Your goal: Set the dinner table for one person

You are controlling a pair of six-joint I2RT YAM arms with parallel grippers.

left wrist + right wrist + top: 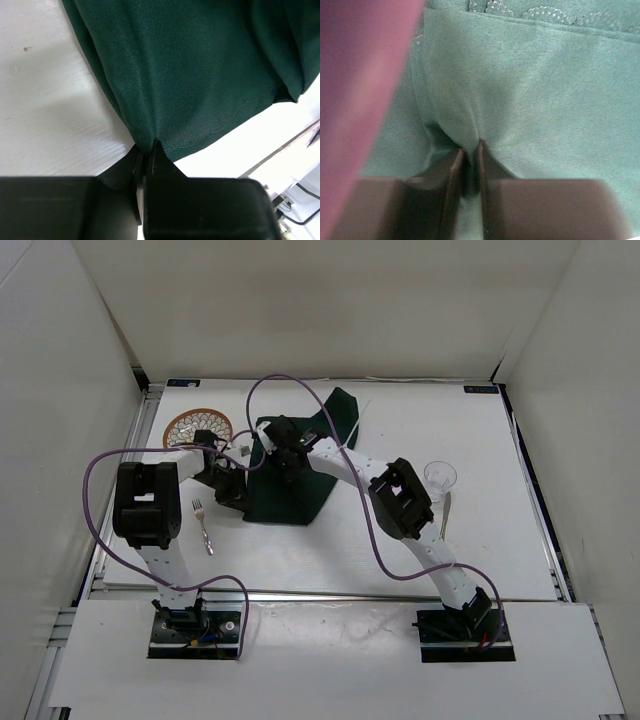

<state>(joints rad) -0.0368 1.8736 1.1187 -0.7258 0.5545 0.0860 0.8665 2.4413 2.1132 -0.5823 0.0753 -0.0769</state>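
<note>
**Both arms pinching the green placemat, dinner table barely set so far**

The left gripper [148,150] is clamping down on the hem of the dark green cloth placemat [298,502] at about its 8 o'clock corner. The right gripper [470,150] is squeezing a raised fold of it near the middle, so the cloth is sitting rumpled and skewed rather than flat. The white dinner table [330,555] is filling most of the overhead view, with the mat just left of its centre. Everything else is lying scattered: patterned plate [192,426] off at 10 o'clock, fork [203,527] at 8, clear glass [440,477] and knife [445,512] together at 3. I'd say they're only getting started, since the mat needs flattening and then the plate, cutlery and glass all need placing.
</note>
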